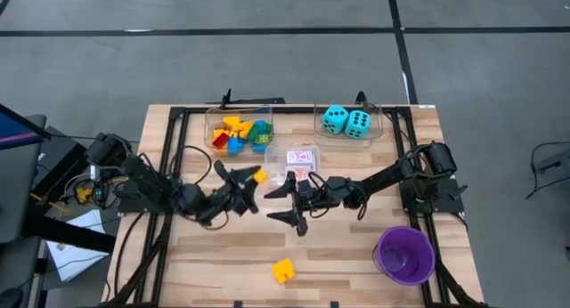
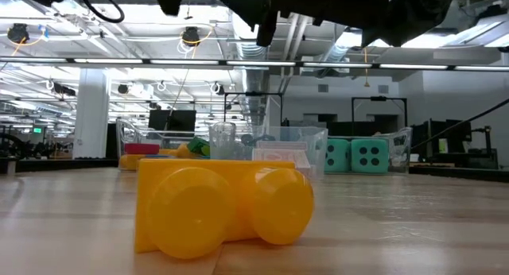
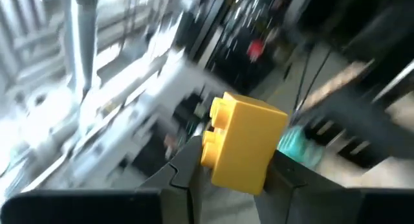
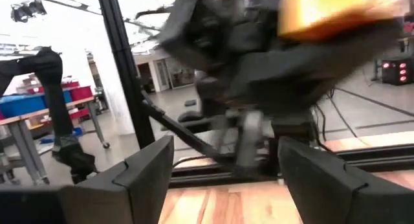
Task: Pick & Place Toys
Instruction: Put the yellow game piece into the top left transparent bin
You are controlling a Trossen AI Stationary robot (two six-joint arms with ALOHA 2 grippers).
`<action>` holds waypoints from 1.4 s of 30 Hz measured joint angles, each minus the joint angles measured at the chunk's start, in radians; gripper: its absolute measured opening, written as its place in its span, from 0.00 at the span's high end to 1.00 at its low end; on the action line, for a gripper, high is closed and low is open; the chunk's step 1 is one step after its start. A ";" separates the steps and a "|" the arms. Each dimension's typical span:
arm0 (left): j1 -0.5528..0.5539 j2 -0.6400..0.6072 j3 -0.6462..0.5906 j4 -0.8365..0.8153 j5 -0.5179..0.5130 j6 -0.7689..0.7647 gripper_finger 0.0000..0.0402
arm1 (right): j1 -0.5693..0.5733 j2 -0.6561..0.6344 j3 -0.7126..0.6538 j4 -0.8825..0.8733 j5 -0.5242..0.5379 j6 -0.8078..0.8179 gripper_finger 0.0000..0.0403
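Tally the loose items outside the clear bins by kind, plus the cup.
Yellow plastic building bricks: 2, one on the table, one held in the left gripper
Purple plastic cup: 1
Total: 3

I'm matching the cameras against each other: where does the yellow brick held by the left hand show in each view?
High view: yellow brick at the left hand's tip, mid-table.
Low view: not in it; the brick lying there is another one.
Left wrist view: centre, clamped between the fingers.
Right wrist view: blurred, upper right.
Shared landmark: the turquoise dice, also in the low view.
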 joint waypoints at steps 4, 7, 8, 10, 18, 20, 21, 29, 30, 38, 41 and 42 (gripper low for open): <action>0.062 0.000 -0.001 -0.006 -0.131 -0.026 0.78 | 0.000 0.000 0.000 -0.001 -0.016 0.004 0.34; 0.124 0.000 -0.033 -0.015 -0.153 -0.099 0.78 | 0.000 0.000 0.000 -0.002 -0.019 0.004 0.33; 0.147 0.000 -0.049 -0.015 -0.153 -0.118 0.78 | 0.000 -0.001 0.001 -0.002 -0.019 0.004 0.33; 0.197 0.000 -0.084 -0.016 -0.152 -0.166 0.78 | 0.000 -0.001 0.001 -0.002 -0.019 0.007 0.33; 0.391 0.001 -0.219 -0.018 -0.068 -0.388 0.78 | 0.000 -0.001 0.001 -0.002 -0.048 0.007 0.33; 0.436 0.001 -0.244 -0.020 -0.005 -0.462 0.78 | 0.000 -0.001 0.001 -0.001 -0.049 0.007 0.33; 0.457 0.001 -0.252 -0.026 0.031 -0.502 0.78 | 0.000 -0.001 0.001 -0.001 -0.049 0.007 0.33; 0.651 0.002 -0.240 -0.277 0.452 -0.830 0.78 | 0.006 -0.001 0.001 -0.005 -0.065 0.037 0.33; 0.679 0.002 -0.233 -0.310 0.492 -0.861 0.78 | 0.007 -0.001 0.001 -0.005 -0.069 0.041 0.33; 0.863 -0.018 -0.222 -0.451 0.580 -0.989 0.78 | 0.023 -0.002 0.002 -0.010 -0.070 0.042 0.33; 0.951 -0.062 -0.222 -0.546 0.708 -1.098 0.78 | 0.026 -0.002 0.002 -0.020 -0.070 0.055 0.34; 0.979 -0.077 -0.218 -0.584 0.747 -1.128 0.78 | 0.028 -0.002 0.002 -0.025 -0.070 0.063 0.34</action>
